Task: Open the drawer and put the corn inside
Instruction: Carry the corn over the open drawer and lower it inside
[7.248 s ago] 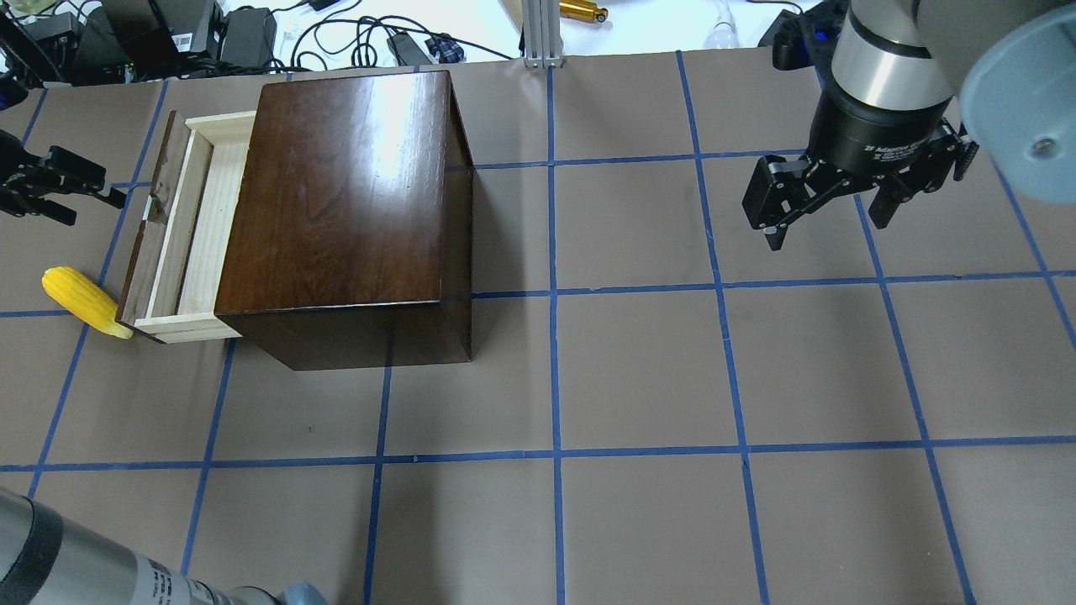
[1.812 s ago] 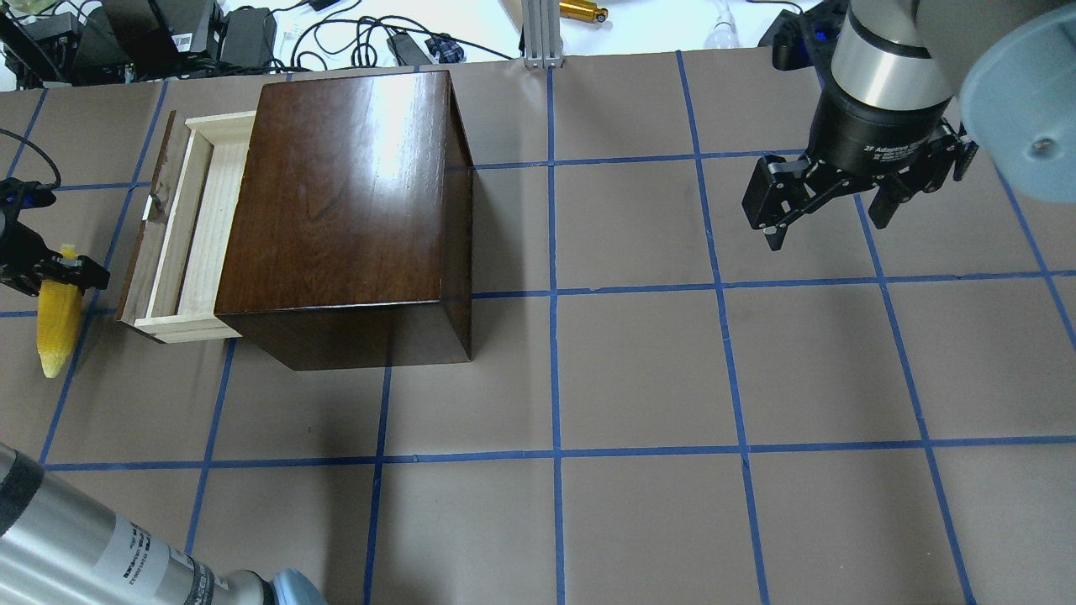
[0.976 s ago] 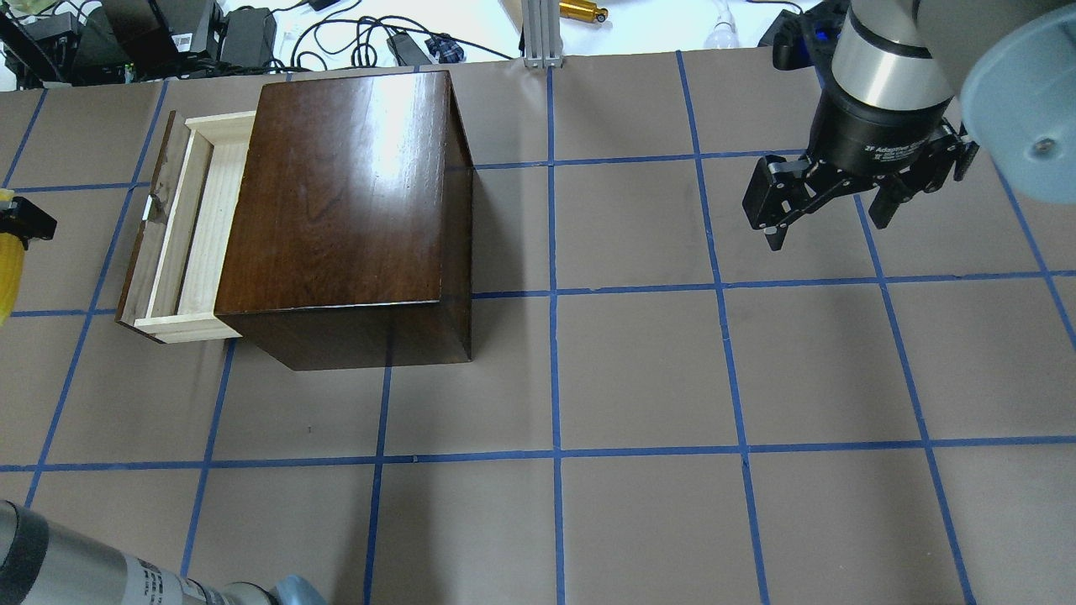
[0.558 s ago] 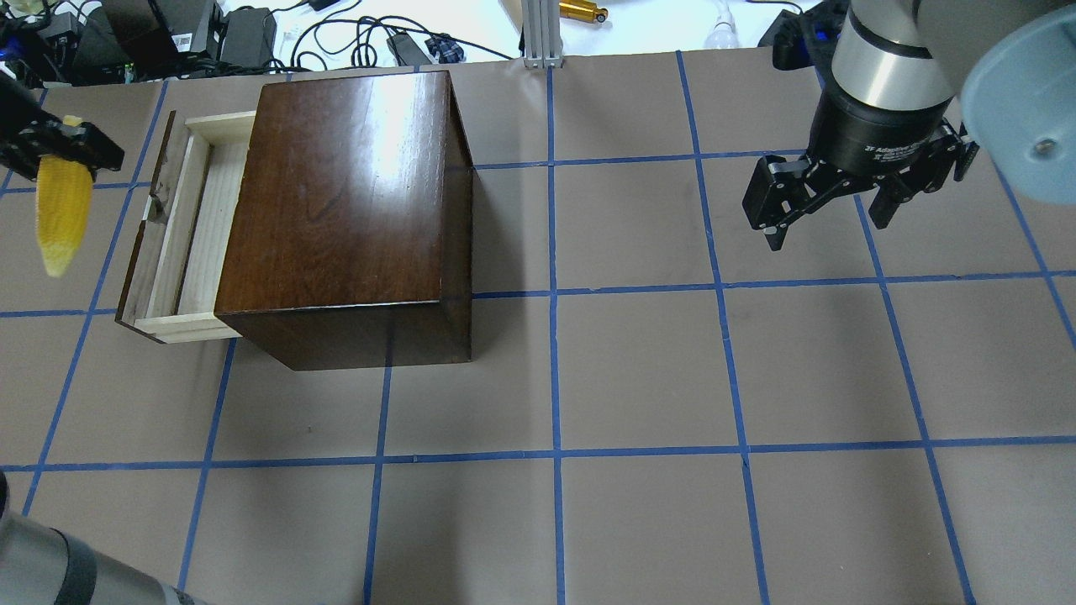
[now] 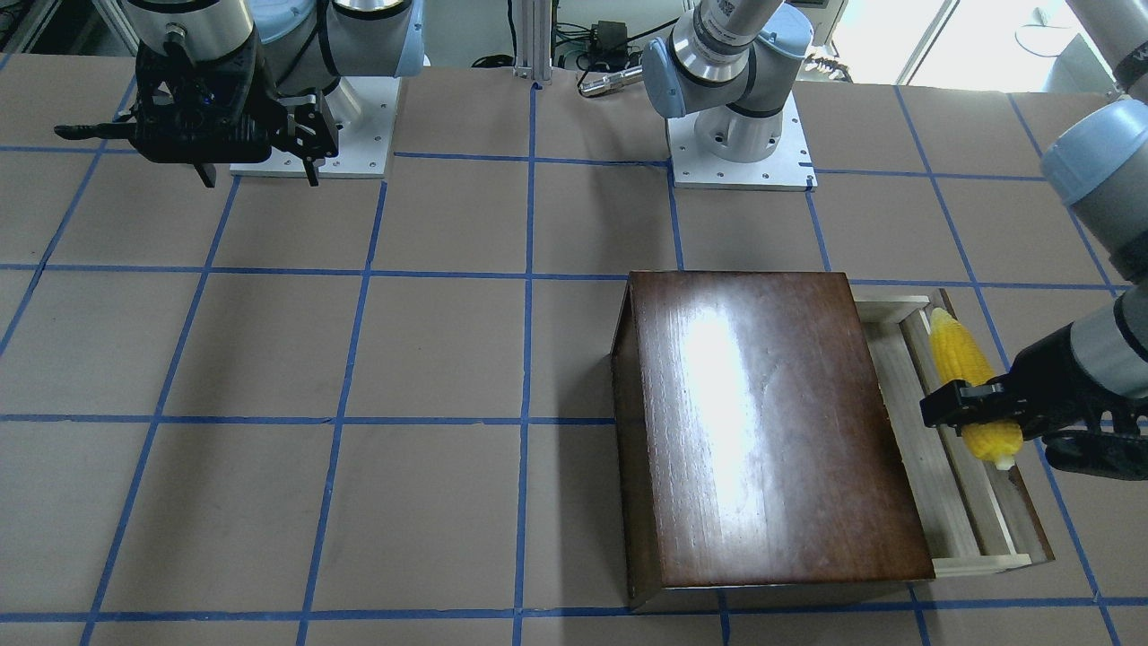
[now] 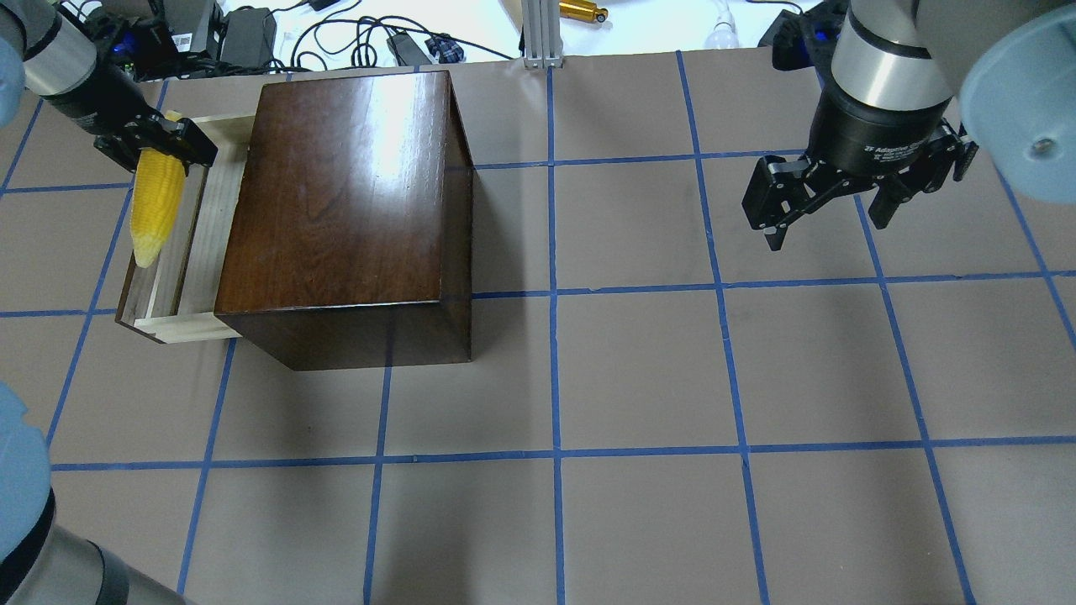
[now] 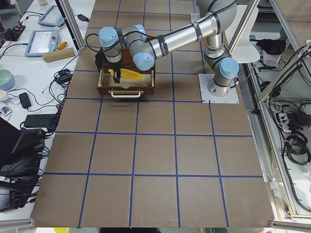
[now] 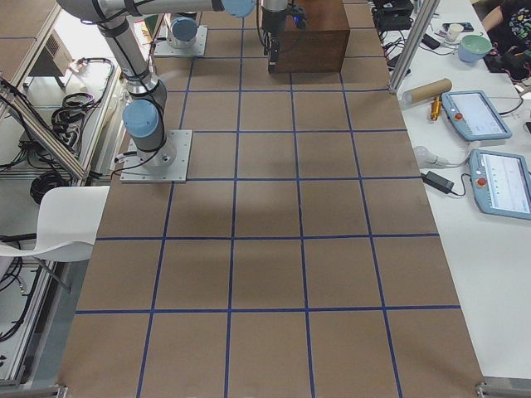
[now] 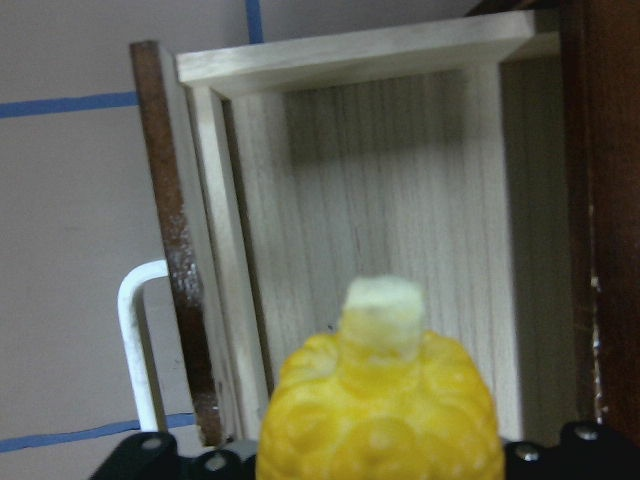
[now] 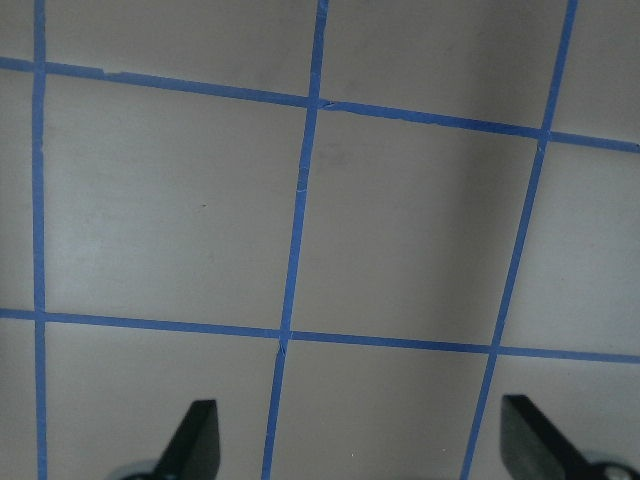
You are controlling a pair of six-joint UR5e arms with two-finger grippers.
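Brown paper gridded with blue tape covers the counter (image 6: 639,378), and most of it lies bare across the middle and right of the overhead view. At upper left stands the dark glossy box (image 6: 345,193), with its drawer (image 6: 212,252) pulled partway out toward the frame's left edge. That leaves a long, narrow strip of pale wood floor showing.

The right arm (image 6: 883,76) hangs at upper right over bare counter, its jaws apart and empty, well clear of the work. The left arm (image 6: 71,80) reaches in from the upper left corner, its jaws clamped on the blunt end of the corn (image 6: 157,202). The cob runs lengthwise along the drawer with its tip toward the lower left. It appears to sit above the outer rail by the front panel (image 9: 175,250), not squarely over the floor.

The step in hand looks like the placing. It would go best with a small shift toward the box, keeping the cob parallel to the drawer's long sides. Then lower it close to the floor before letting go, so that it cannot roll or bounce out.

Room is generous along the drawer but tight across it: the box's face on one side, the front panel and its metal pull (image 9: 135,340) on the other.
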